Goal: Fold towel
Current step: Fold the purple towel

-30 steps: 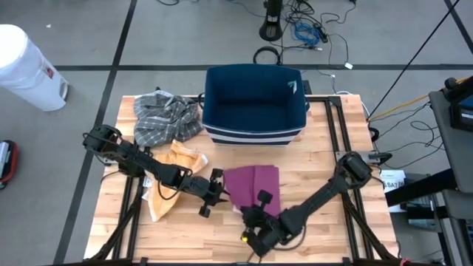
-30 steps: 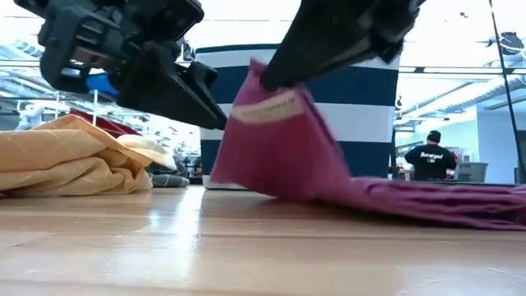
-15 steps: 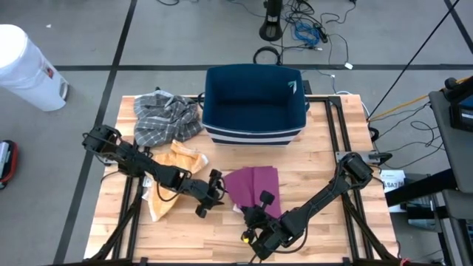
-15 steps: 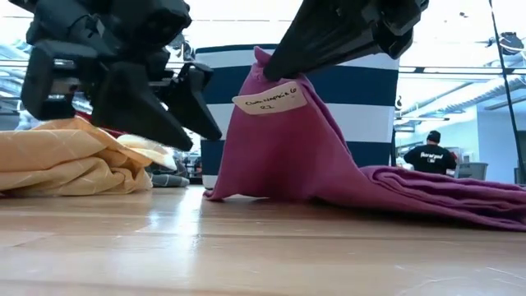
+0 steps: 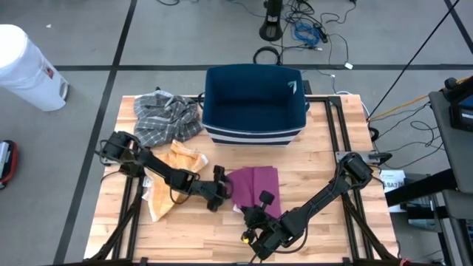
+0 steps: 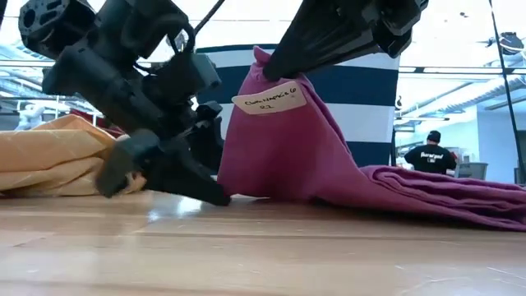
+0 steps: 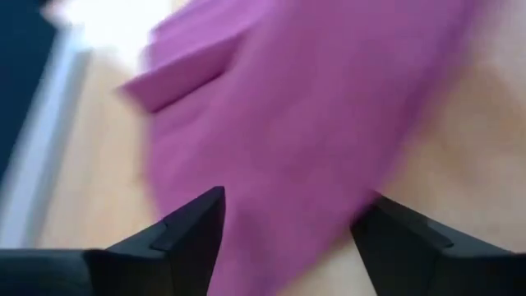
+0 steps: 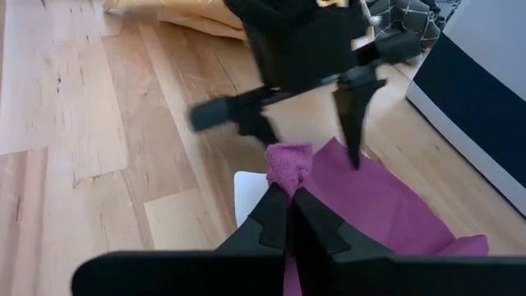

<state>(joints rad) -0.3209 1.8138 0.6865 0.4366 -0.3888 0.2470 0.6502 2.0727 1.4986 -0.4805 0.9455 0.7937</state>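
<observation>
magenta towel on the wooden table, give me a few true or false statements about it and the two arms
1. The right gripper pinches a corner of the magenta cloth towel and holds it up off the table. True.
2. The left gripper is clamped shut on the towel. False: its fingers stand apart, with the towel's edge in front of them.
3. The magenta towel lies inside the navy fabric bin. False: it lies on the wooden table, in front of the bin.
4. A white label sits near the lifted corner. True.
5. The crumpled yellow cloth lies on the left arm's side of the towel. True.
</observation>
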